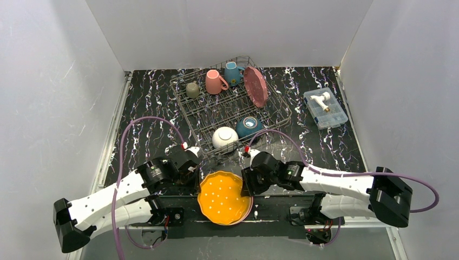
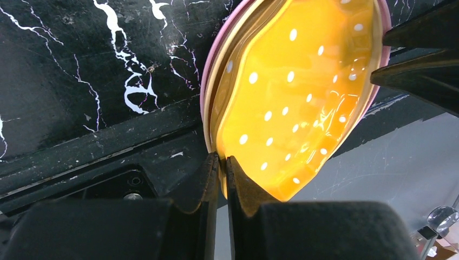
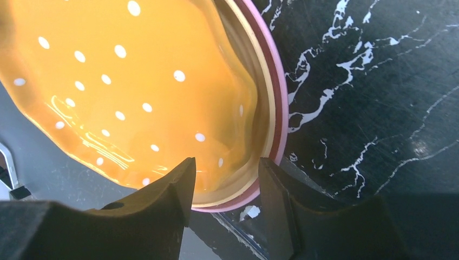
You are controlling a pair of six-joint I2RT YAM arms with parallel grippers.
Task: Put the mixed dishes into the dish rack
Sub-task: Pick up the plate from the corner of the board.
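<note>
Black, white-veined tabletop (image 1: 146,108) boxed in by plain white walls (image 1: 54,81). Pressed together on the left rim of the orange plate (image 2: 292,97): the left fingers (image 2: 211,173), pinching that thin edge, though hard to tell whether the rim beneath is caught as well. Spread apart at the opposite, right rim: the right fingers (image 3: 181,181), one tip over the orange plate's inner face, the other outside the stack, gripping nothing as far as can be seen. Stacked under the orange plate, a yellow plate (image 3: 263,108) and, lowest, a pink plate (image 3: 279,108), all at the near edge between the two arms. Farther off, at the far middle, the dish rack (image 1: 216,111), already holding a dark red plate (image 1: 255,86) on edge at its far right, a grey-olive mug (image 1: 192,89), pink mug (image 1: 215,82) and blue mug (image 1: 233,73) along the far side, and a white bowl (image 1: 224,137) and teal bowl (image 1: 248,127) at the near side. Right of the rack, well apart, a clear box (image 1: 325,107). Judged as the start of taking the top plate off the stack, with three plates left to load. Next move likely calling for a second hold on the orange rim or a steadying of the lower plates, then peeling the orange plate free alone, tipping it on edge and carrying it far to free tines beside the dark red plate.
</note>
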